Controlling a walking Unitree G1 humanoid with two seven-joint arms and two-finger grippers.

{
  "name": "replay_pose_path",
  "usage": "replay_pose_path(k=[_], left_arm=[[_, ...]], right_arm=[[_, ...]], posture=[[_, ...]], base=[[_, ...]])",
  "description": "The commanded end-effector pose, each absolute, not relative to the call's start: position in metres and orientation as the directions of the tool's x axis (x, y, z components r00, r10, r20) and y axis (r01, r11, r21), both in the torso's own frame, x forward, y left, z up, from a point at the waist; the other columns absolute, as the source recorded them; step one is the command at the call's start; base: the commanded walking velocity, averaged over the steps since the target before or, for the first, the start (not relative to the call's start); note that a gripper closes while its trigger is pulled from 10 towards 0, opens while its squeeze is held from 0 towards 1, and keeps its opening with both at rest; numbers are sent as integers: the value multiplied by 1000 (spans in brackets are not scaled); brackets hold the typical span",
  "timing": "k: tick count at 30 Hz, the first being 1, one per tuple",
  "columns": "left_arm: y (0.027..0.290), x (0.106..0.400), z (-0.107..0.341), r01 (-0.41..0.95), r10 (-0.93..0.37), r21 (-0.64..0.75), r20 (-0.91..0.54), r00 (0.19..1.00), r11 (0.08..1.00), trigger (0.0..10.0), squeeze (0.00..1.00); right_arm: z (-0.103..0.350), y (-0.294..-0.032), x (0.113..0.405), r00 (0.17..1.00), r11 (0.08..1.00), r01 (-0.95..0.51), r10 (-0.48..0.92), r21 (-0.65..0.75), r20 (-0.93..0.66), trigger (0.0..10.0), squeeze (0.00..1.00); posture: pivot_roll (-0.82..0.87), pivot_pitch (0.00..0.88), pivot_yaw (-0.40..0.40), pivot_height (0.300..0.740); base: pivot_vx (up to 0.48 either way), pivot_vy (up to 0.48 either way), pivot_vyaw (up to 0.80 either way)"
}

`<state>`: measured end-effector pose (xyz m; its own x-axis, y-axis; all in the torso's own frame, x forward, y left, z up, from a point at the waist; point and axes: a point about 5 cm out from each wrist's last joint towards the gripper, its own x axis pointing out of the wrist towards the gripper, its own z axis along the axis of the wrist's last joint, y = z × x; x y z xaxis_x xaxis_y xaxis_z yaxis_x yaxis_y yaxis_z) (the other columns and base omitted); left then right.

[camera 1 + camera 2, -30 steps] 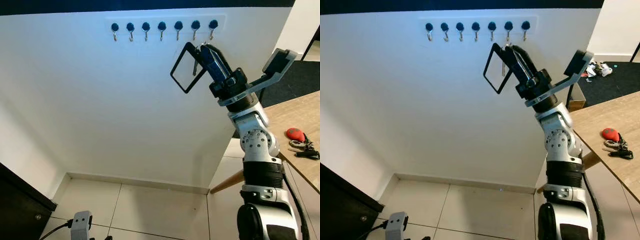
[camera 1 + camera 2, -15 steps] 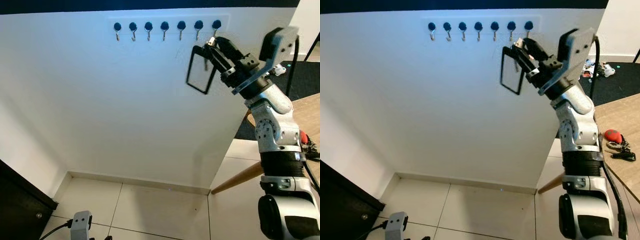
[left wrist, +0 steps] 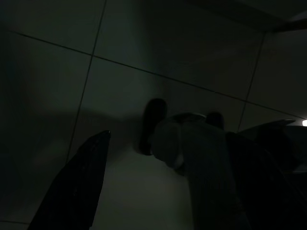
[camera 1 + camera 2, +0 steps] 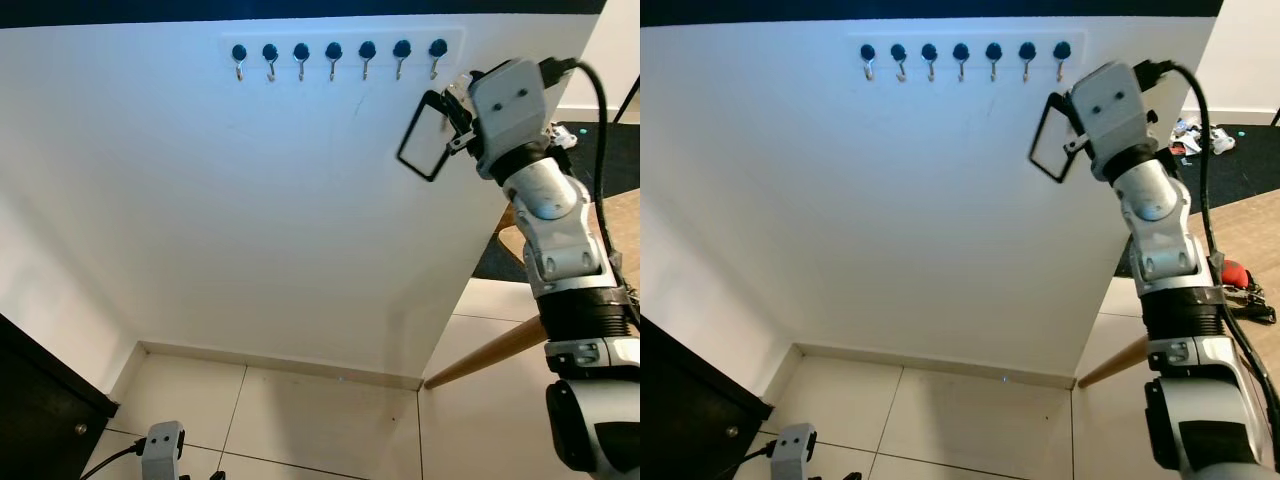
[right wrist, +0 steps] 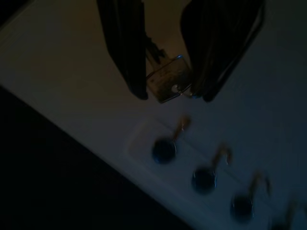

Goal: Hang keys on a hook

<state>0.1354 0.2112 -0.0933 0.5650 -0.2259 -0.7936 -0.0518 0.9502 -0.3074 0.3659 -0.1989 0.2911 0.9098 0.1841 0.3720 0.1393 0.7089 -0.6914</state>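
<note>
1. Now our right pincer (image 4: 452, 100) has moved from beside the hooks farther right, bringing the keys (image 5: 168, 81) below and to the right of the rightmost hook (image 4: 437, 52); we judge the hanging is close
2. It is clamped on the keys, the black loop (image 4: 423, 148) dangling beneath against the white wall (image 4: 200, 200)
3. Our right arm reaches up, wrist camera facing us; the left pincer (image 3: 158, 191), fingers apart, hangs over the floor
</note>
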Motion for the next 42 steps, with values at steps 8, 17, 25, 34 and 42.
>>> replay_pose_path(k=[8, 17, 25, 34, 42], left_arm=[[214, 130, -94, -61, -229, -314, -800, 555, 948, 10000, 0], [212, 129, -95, -58, -247, -332, -798, 550, 942, 10000, 0], [209, 129, -95, -53, -268, -352, -794, 546, 935, 10000, 0], [208, 129, -95, -49, -278, -362, -789, 547, 931, 10000, 0], [209, 129, -95, -51, -278, -364, -788, 550, 930, 10000, 0]], right_arm=[[286, -209, 371, 932, 447, 276, 93, -851, 351, 10000, 0], [283, -226, 373, 951, 322, 297, -14, -899, 309, 10000, 0], [271, -235, 375, 970, 336, 244, -70, -910, 234, 10000, 0], [271, -248, 374, 965, 445, 262, -149, -856, 218, 10000, 0], [265, -256, 374, 968, 472, 243, -177, -847, 179, 10000, 0]], posture=[[-87, 58, 49, 740], [-92, 58, 51, 740], [-95, 61, 53, 740], [-96, 59, 51, 740], [-95, 49, 45, 740]], base=[[0, 0, 0], [0, 0, 0], [0, 0, 0], [0, 0, -178], [0, 0, -800]])
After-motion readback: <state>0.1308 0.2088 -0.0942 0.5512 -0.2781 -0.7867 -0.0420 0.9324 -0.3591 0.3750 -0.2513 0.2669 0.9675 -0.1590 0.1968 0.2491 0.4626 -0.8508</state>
